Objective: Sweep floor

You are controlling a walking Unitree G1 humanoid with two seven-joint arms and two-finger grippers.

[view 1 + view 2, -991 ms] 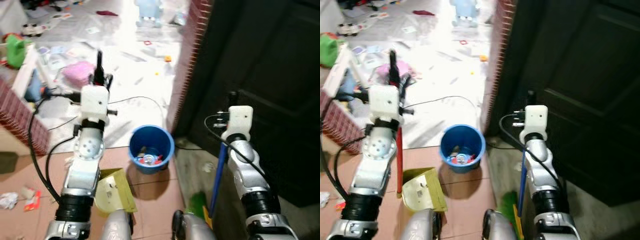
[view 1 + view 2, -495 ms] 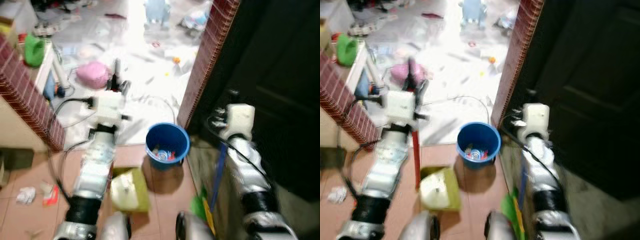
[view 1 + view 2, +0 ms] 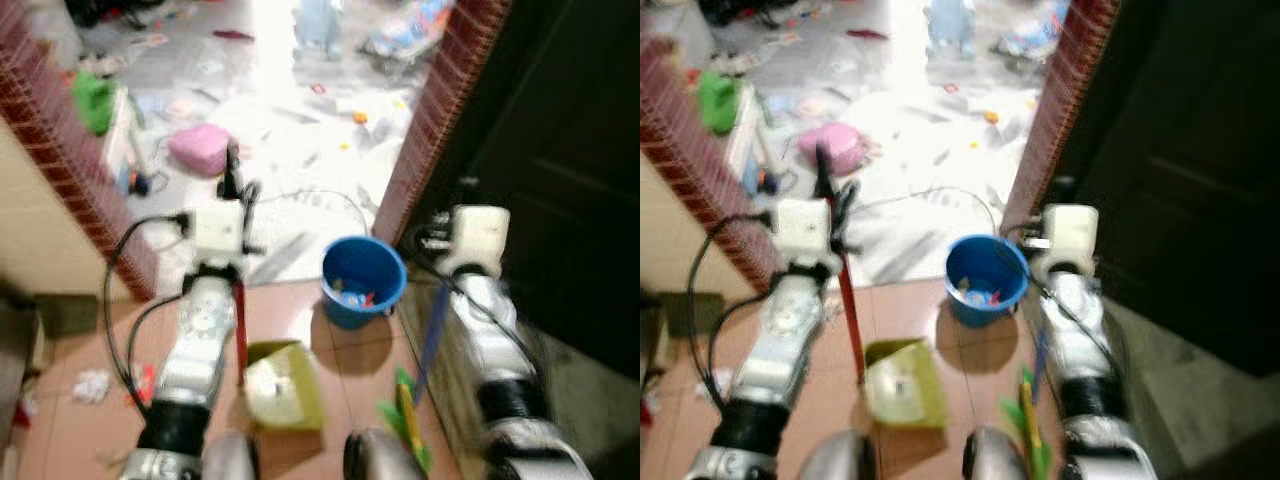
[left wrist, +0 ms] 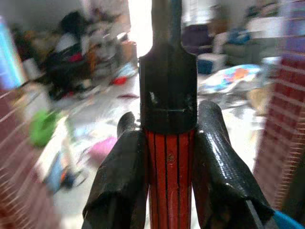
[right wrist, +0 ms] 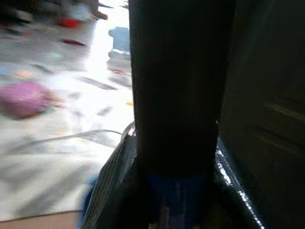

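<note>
Dustpan (image 3: 902, 385), yellow-green, rests on the tiled floor (image 3: 960, 365) by its red handle (image 4: 167, 167), which the left tool (image 4: 167, 179) pinches. Blue bucket (image 3: 363, 278) stands beyond. Right tool (image 5: 174, 191) clamps the blue broom handle (image 3: 432, 335), green bristles (image 3: 405, 425) down.

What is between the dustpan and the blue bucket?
Nothing visible. The dustpan, on the red handle clamped by the left hand, sits on bare tile just short of the bucket.
</note>
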